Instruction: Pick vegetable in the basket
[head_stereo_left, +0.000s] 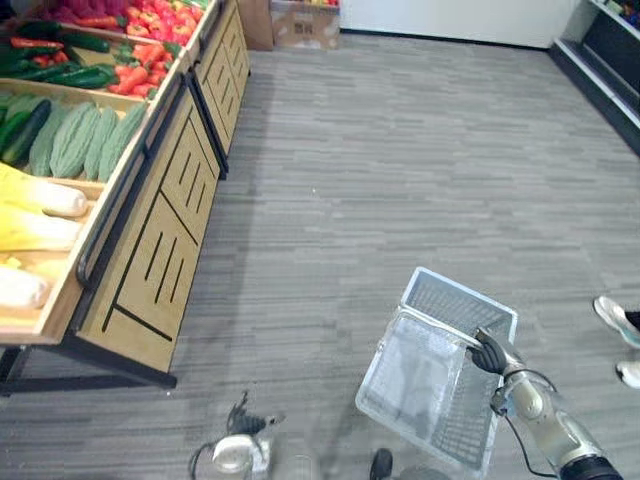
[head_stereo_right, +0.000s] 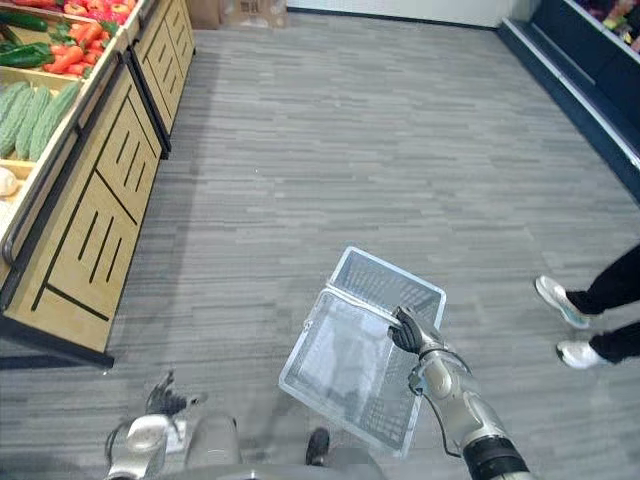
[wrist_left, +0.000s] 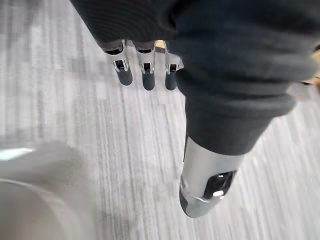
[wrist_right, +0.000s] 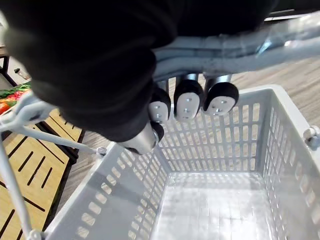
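A pale grey plastic basket (head_stereo_left: 455, 292) hangs empty just above the floor at the lower right, its bare inside (wrist_right: 215, 200) seen from the right wrist. My right hand (head_stereo_left: 488, 353) is shut on the basket's metal handle (wrist_right: 225, 47), dark fingertips (wrist_right: 187, 102) curled under it. Vegetables lie on the wooden stand (head_stereo_left: 150, 250) at the left: green bitter gourds (head_stereo_left: 80, 140), cucumbers (head_stereo_left: 70, 72), red peppers (head_stereo_left: 140, 50) and pale yellow napa cabbages (head_stereo_left: 40, 200). My left hand (head_stereo_left: 243, 412) hangs low at the bottom left, well short of the stand, fingers (wrist_left: 145, 75) relaxed and holding nothing.
A person's white shoes (head_stereo_right: 560, 300) and dark trouser legs stand at the right, close to the basket. Cardboard boxes (head_stereo_left: 305, 22) sit against the back wall. A dark shelf unit (head_stereo_left: 610, 50) runs along the far right. Grey striped floor lies between stand and basket.
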